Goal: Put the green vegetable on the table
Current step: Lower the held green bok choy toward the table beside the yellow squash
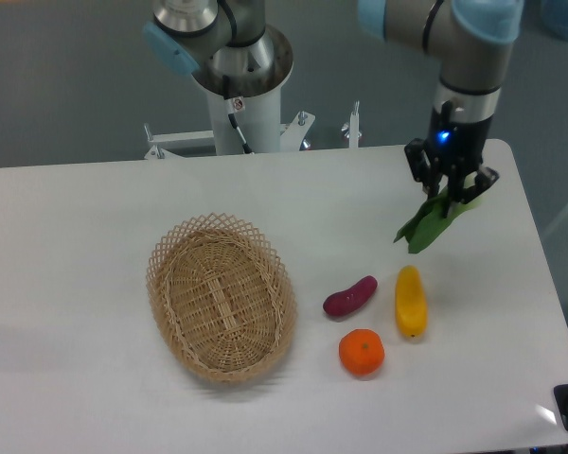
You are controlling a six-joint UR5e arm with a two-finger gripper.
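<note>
Orange (362, 352) sits closest, but start at the gripper (452, 193): it's clamped on the green vegetable (434, 223), dangling leaves-down above the table (95, 208), just beyond the yellow fruit (409, 301). Release from up here and it might bounce into that fruit or the eggplant (350, 296).

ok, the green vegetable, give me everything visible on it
The green vegetable is a small leafy toy, dark green, with a paler end up in the gripper, which is shut on it. It hangs tilted, leaves pointing down and left, over the right rear of the white table. Whether its tip touches the tabletop cannot be told. Nothing else touches it; the yellow fruit lies apart, nearer the camera.
</note>
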